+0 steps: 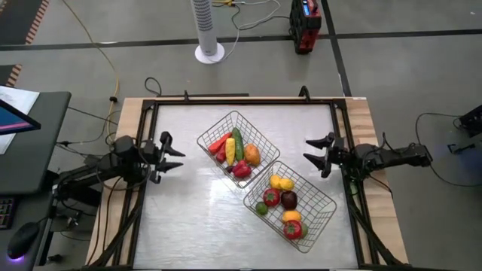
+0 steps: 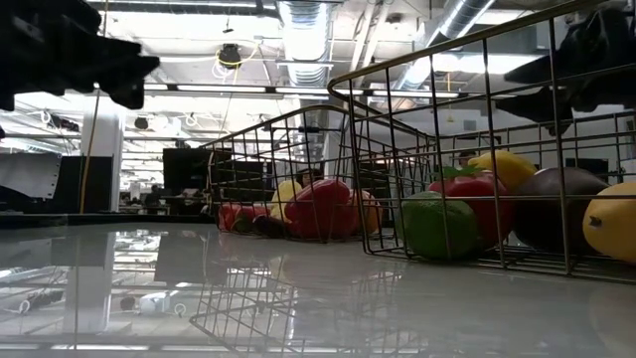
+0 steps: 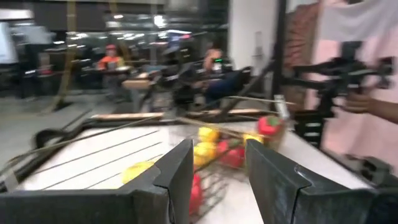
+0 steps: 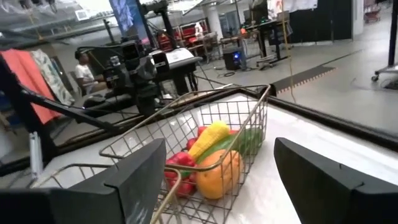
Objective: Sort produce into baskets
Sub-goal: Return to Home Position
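Two silver wire baskets stand on the white table. The far basket (image 1: 237, 144) holds a red, a yellow, a green, an orange and a dark red piece. The near basket (image 1: 290, 205) holds yellow, red, dark purple and green pieces. All produce lies inside the baskets. My left gripper (image 1: 175, 154) is open and empty at the table's left side, above the table. My right gripper (image 1: 316, 150) is open and empty at the right side. The far basket shows in the right wrist view (image 4: 205, 134), and both baskets show in the low view (image 2: 298, 174).
A dark frame (image 1: 241, 102) runs around the table top. Bare table lies left of the baskets (image 1: 181, 211). A white fan column (image 1: 205, 30) and a red device (image 1: 305, 26) stand on the floor beyond the far edge. People sit in the room behind.
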